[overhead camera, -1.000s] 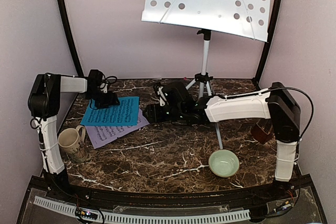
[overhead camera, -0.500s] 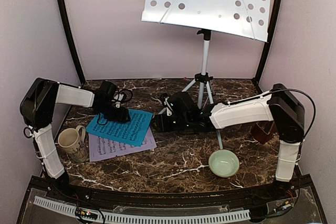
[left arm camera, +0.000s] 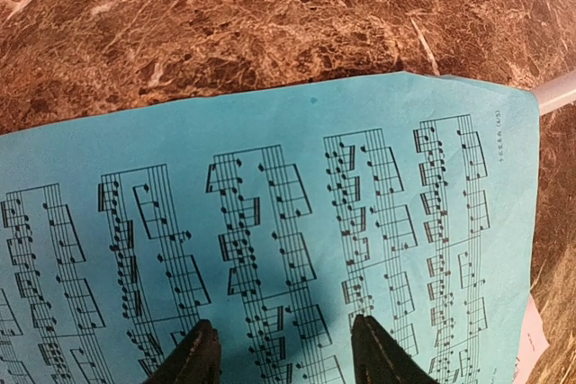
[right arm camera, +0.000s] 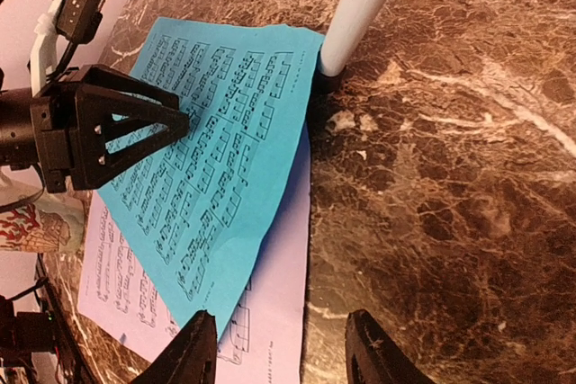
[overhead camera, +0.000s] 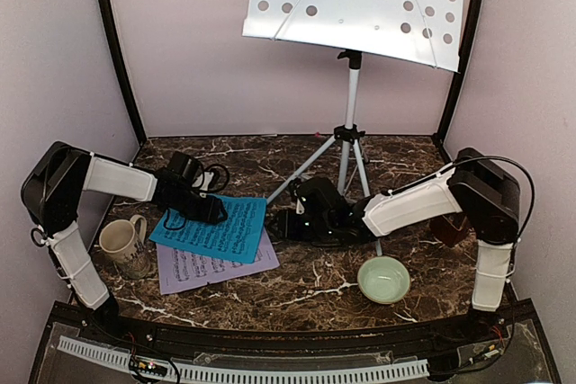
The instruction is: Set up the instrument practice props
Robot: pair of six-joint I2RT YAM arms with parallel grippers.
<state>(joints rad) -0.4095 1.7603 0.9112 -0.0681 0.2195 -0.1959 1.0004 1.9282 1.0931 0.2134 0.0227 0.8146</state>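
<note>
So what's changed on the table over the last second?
The left gripper dragged the blue music sheet right and nearer, up to a leg of the white tripod stand; the lilac sheet beneath slid along. The right gripper came down and nearer, slightly right. Stand, beige mug and green bowl stayed.

blue sheet (overhead camera: 211, 229): slid right to stand leg (overhead camera: 301, 168) | left gripper (overhead camera: 214, 211): moved with it | right gripper (overhead camera: 279, 225): came down and nearer

Tabletop (overhead camera: 306, 290): dark brown marble look, white veins, slight gloss. Back wall (overhead camera: 198, 78) plain pale lilac, left wall (overhead camera: 45, 60) and right wall (overhead camera: 535, 87) the same. Black left post (overhead camera: 117, 51) and right post (overhead camera: 462, 51) stand at the far corners. White slotted strip (overhead camera: 270, 373) runs along the near edge. Light is even, shadows soft.
</note>
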